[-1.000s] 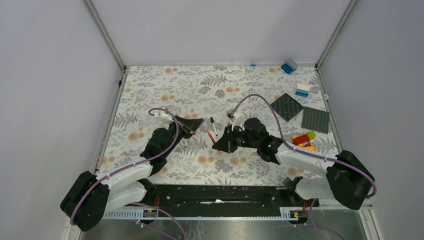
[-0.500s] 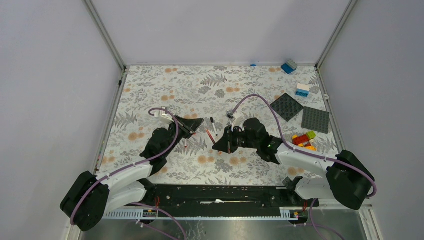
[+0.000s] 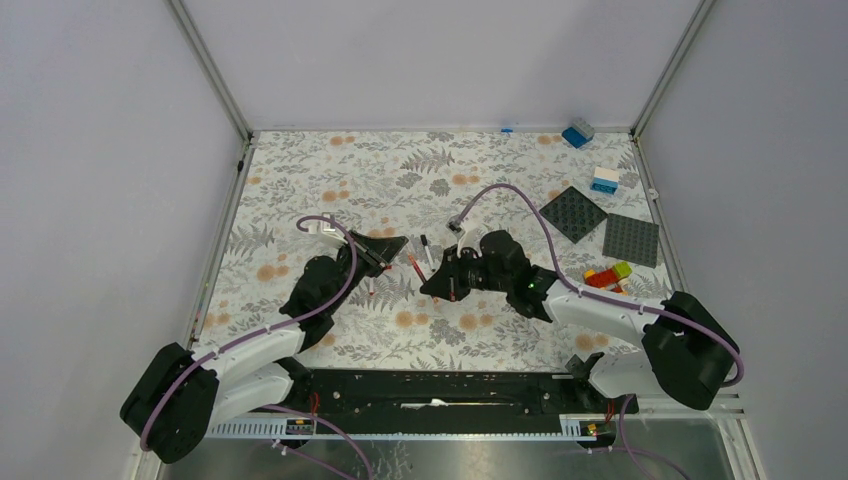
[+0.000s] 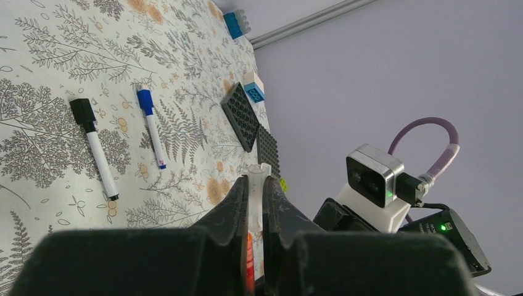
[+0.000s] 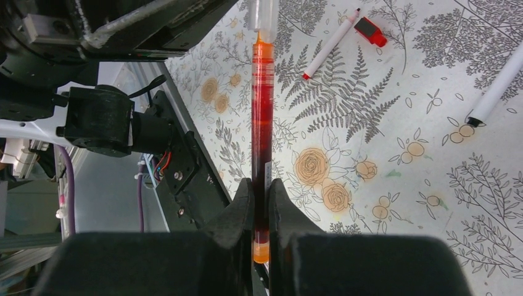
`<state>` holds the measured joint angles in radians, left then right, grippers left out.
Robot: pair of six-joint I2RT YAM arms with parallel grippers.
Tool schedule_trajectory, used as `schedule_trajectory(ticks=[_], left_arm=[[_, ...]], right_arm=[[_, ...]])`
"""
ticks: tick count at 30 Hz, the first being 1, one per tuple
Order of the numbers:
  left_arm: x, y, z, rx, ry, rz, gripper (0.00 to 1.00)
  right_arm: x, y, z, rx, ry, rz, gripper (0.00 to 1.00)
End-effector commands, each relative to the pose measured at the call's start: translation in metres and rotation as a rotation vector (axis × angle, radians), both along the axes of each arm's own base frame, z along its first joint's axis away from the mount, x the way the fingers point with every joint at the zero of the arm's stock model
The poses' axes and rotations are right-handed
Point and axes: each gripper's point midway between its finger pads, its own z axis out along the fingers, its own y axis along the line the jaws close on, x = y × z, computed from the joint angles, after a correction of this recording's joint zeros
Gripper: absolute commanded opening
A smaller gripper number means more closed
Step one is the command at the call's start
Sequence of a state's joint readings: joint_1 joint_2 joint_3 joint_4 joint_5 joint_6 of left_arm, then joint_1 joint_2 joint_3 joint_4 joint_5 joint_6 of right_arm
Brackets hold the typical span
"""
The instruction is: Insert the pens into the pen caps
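My right gripper (image 5: pixel 261 185) is shut on a red translucent pen (image 5: pixel 262 111). The pen's far end meets a clear pen cap (image 5: pixel 266 18). That cap (image 4: pixel 259 176) sits pinched in my shut left gripper (image 4: pixel 260 185). From above, the left gripper (image 3: pixel 398 245) and right gripper (image 3: pixel 432 286) face each other mid-table with the red pen (image 3: pixel 416 268) between them. On the cloth lie a white pen with a black end (image 4: pixel 95 148), one with a blue end (image 4: pixel 151 126), and a red-tipped white pen (image 5: pixel 330 46) beside a loose red cap (image 5: pixel 370 31).
Two dark grey baseplates (image 3: pixel 574 213) (image 3: pixel 631 240) lie at the right, with a pile of coloured bricks (image 3: pixel 607 278) near them. A blue brick (image 3: pixel 577 132) and a white-and-blue brick (image 3: pixel 604 180) sit at the back right. Frame posts and walls enclose the floral cloth (image 3: pixel 330 180).
My right arm has shifted a little left and away, carrying the red pen closer to the left gripper. The left arm has stayed put.
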<state>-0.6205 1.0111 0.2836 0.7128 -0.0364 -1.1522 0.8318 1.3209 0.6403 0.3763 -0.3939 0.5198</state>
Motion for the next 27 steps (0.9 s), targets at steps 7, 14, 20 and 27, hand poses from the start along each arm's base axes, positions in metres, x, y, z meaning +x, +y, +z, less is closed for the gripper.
schedule_trajectory(ticks=[7,14,20,27], left_arm=[[0.0,0.006,0.015,-0.019,-0.062,0.022,0.0],[0.003,0.009,0.021,-0.017,-0.076,0.045,0.0],[0.011,0.011,0.025,-0.003,-0.082,0.076,0.0],[0.014,0.007,0.028,0.001,-0.088,0.066,0.0]], right_arm=[[0.016,0.007,0.026,0.015,-0.077,-0.037,0.0],[0.008,0.005,0.028,0.019,-0.064,-0.017,0.0],[0.001,0.001,0.023,0.005,-0.064,0.005,0.0],[0.003,-0.001,0.024,-0.009,-0.079,-0.005,0.0]])
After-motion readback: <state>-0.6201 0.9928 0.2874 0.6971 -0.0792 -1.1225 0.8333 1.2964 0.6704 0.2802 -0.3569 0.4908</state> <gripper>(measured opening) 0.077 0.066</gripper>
